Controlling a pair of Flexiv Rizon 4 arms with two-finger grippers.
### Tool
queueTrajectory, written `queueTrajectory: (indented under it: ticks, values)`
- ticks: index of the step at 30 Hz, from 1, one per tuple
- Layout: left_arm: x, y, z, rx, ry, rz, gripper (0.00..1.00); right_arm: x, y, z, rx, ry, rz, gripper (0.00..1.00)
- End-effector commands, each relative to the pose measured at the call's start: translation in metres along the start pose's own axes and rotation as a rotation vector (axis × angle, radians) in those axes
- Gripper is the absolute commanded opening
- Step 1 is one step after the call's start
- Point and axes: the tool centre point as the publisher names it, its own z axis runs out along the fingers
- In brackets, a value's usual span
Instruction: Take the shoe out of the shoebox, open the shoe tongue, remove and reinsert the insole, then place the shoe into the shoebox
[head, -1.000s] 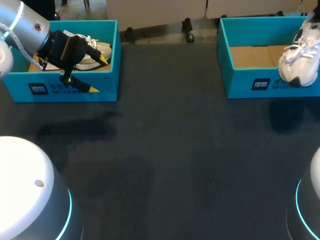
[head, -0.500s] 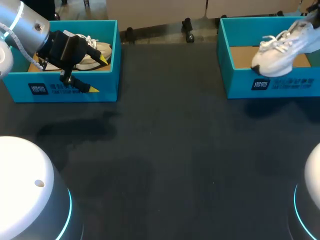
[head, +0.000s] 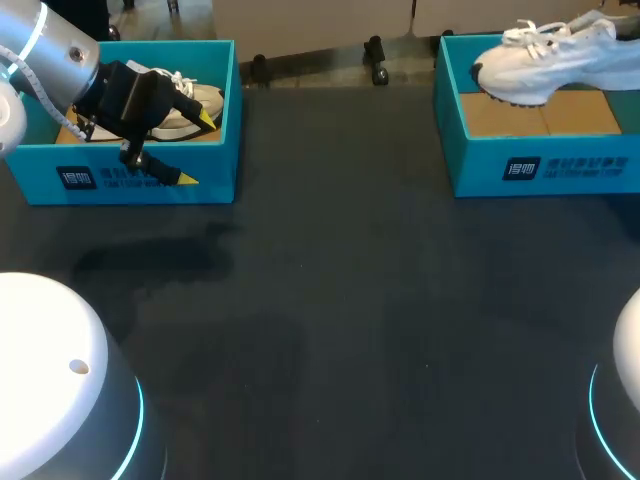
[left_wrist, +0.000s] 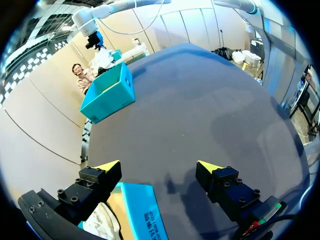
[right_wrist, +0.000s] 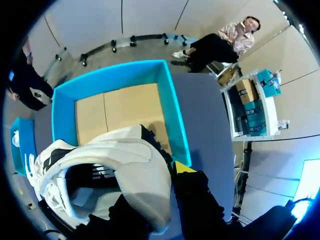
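The right gripper is gripping a white shoe by its heel, one yellow-tipped finger pressing the outside of the heel while the other is lying hidden behind the shoe. It is holding the shoe in the air above the right-hand shoebox, at 1 o'clock on the dark table. The shoe is hanging roughly level, sole down and laces up, its toe pointing toward 9 o'clock above the left end of the box, clear of the brown cardboard floor. Seen from the right wrist, the shoe's opening is facing the camera and the box's floor is showing ahead of the gripper. At 10 o'clock, the left gripper is hovering at the near wall of the left-hand shoebox, its jaws standing wide and grasping nothing. One finger is hovering above the inside of the box and the other above the outside, with the wall running below them; neither is touching the wall. A second white shoe is lying in that box, below the inner finger.
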Motion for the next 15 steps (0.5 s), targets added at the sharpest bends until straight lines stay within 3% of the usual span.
queueTrajectory:
  ticks: [1,9,15]
  values:
    - [-0.001,0.0,0.0,-0.003,0.003,0.0,1.0,0.0,0.0,-0.001,0.001,0.002,-0.001,0.0]
    - [-0.001,0.0,0.0,-0.003,0.003,0.0,1.0,0.0,0.0,-0.001,0.001,0.002,-0.001,0.0]
    - [-0.001,0.0,0.0,-0.003,0.003,0.0,1.0,-0.004,0.001,0.012,0.007,0.014,0.098,0.0]
